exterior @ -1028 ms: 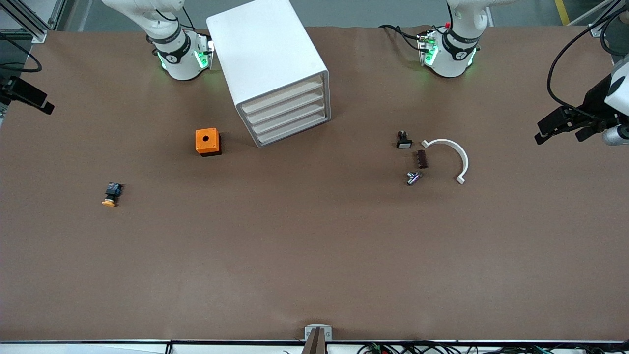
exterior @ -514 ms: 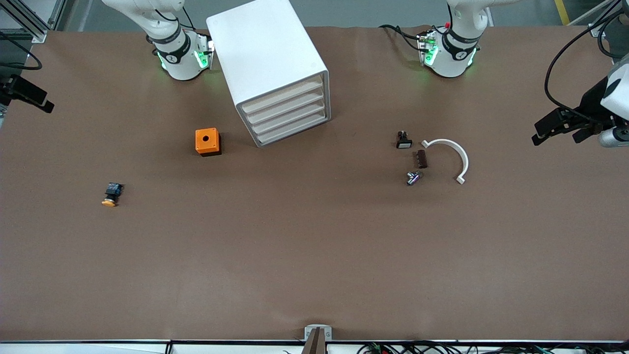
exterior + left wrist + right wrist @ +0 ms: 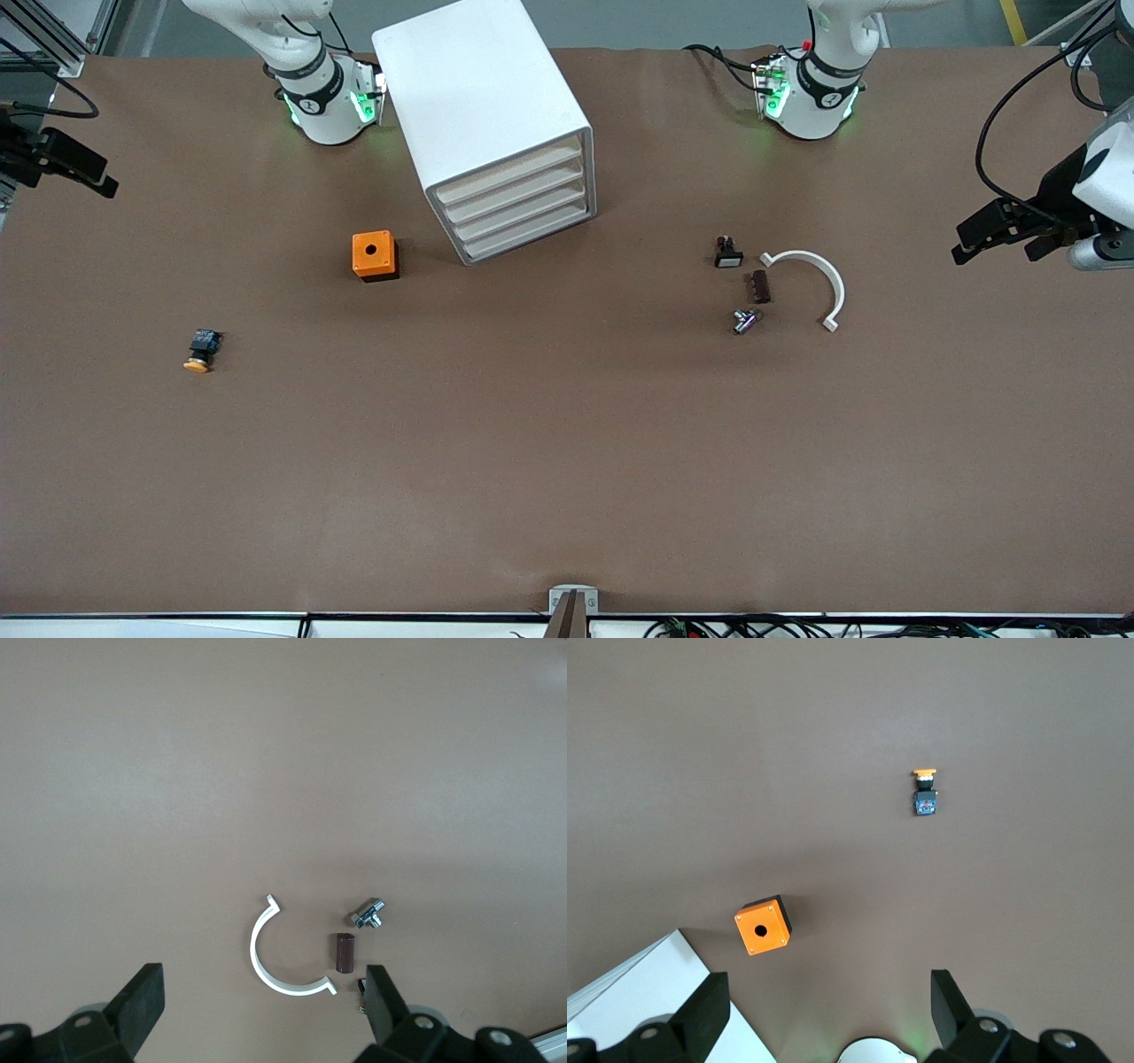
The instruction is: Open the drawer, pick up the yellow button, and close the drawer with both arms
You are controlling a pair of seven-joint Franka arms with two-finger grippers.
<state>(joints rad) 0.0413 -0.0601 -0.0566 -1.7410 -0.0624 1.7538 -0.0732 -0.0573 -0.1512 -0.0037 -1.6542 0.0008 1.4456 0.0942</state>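
Observation:
The white cabinet (image 3: pixel 483 106) stands between the two arm bases, and its top drawer (image 3: pixel 509 173) sits flush and shut like the three below it. The button (image 3: pixel 200 348), orange cap on a black-blue body, lies on its side on the table toward the right arm's end; the right wrist view also shows this button (image 3: pixel 925 794). My right gripper (image 3: pixel 66 168) hangs open over the table edge at that end, holding nothing. My left gripper (image 3: pixel 999 246) hangs open and empty over the left arm's end. Both open gaps show in the wrist views: left gripper (image 3: pixel 263 1010), right gripper (image 3: pixel 828 1010).
An orange cube with a hole (image 3: pixel 374 255) sits beside the cabinet, toward the right arm's end. Toward the left arm's end lie a white curved clip (image 3: pixel 815 275), a brown piece (image 3: pixel 760 286), a metal part (image 3: pixel 745 320) and a small black button with a white cap (image 3: pixel 727 253).
The right gripper has come a little way in over the table from its edge. The left gripper has shifted slightly toward the table's middle. Nothing on the table has moved.

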